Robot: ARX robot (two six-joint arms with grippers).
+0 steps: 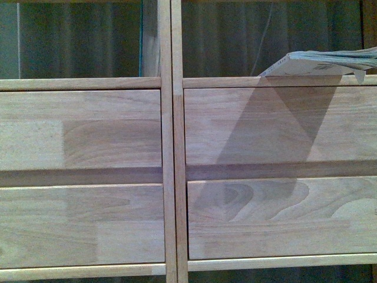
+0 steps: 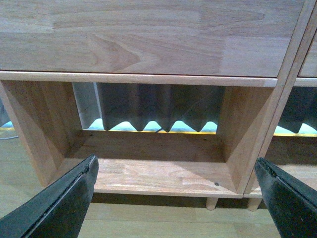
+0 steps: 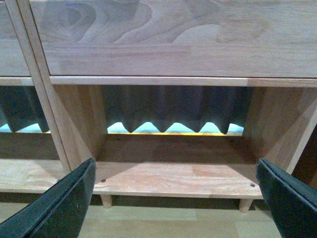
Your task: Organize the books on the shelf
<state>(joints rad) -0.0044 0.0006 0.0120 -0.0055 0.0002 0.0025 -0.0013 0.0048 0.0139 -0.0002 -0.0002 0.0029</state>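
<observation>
Both the left claw (image 2: 176,162) and the right claw (image 3: 176,162) gape empty, low at the foot of the shelf (image 1: 171,147), while the floppy book (image 1: 321,62) lies overhanging the ledge (image 1: 235,82) above the top right drawer (image 1: 277,124), so I'd raise one and pinch near its spine

Book (image 1: 330,63) on shelf (image 1: 277,82), right column

The place looks like a furnished home room. A light-wood bookcase (image 1: 112,141) stands on pale wood flooring (image 3: 173,220), with a dark pleated curtain (image 3: 173,106) behind it.
</observation>
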